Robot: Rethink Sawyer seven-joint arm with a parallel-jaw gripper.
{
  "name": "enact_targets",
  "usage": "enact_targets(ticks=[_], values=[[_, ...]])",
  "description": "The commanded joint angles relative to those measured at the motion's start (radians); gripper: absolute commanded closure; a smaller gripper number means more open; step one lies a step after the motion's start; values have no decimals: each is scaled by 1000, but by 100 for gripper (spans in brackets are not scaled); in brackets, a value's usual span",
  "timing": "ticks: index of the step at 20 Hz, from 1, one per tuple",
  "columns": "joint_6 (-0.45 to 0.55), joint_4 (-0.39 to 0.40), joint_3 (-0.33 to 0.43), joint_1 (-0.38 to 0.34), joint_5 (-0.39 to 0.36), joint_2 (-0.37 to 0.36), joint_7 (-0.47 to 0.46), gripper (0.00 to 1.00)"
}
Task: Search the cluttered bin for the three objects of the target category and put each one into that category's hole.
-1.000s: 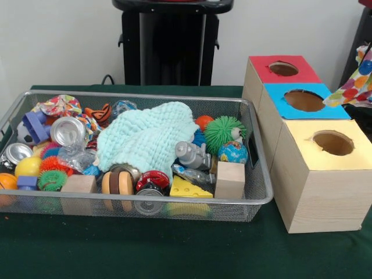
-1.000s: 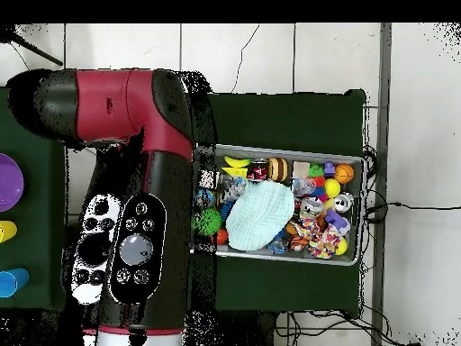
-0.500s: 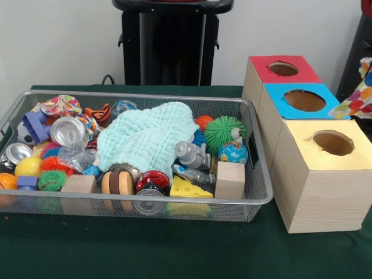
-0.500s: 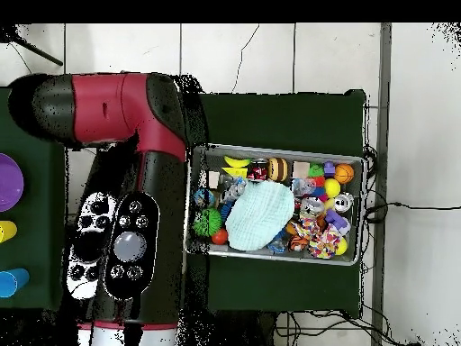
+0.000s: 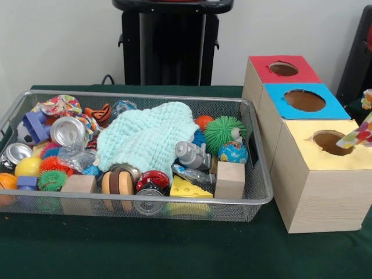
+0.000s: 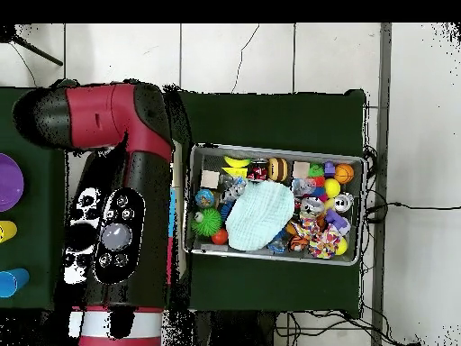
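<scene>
The wire mesh bin (image 5: 256,192) sits on the green tabletop (image 5: 145,250), packed with toys under a mint knitted cloth (image 5: 145,136). Beside it stand three wooden boxes with red (image 5: 283,68), blue (image 5: 304,100) and yellow (image 5: 332,142) holed tops. A multicoloured dotted fabric piece (image 5: 361,135) overlaps the yellow top's right edge. The end effector's state cannot be told; only the red arm (image 6: 126,180) shows overhead.

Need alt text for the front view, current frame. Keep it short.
A wire mesh bin on a green table is packed with small toys, with a pale mint knitted cloth draped over the middle. To its right stand three wooden boxes with round holes, topped red, blue and yellow. A colourful patterned cloth pokes in at the right edge.
</scene>
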Motion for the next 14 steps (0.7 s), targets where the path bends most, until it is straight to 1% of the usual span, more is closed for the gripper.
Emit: enact_targets(ticks=[1,5,9,14], values=[[-64,117,0,4,-68,72,122,100],[-60,144,-11,10,-59,50,107,100],[-93,223,1,10,-55,0,71,100],[-106,317,4,30,-52,-67,57,100]])
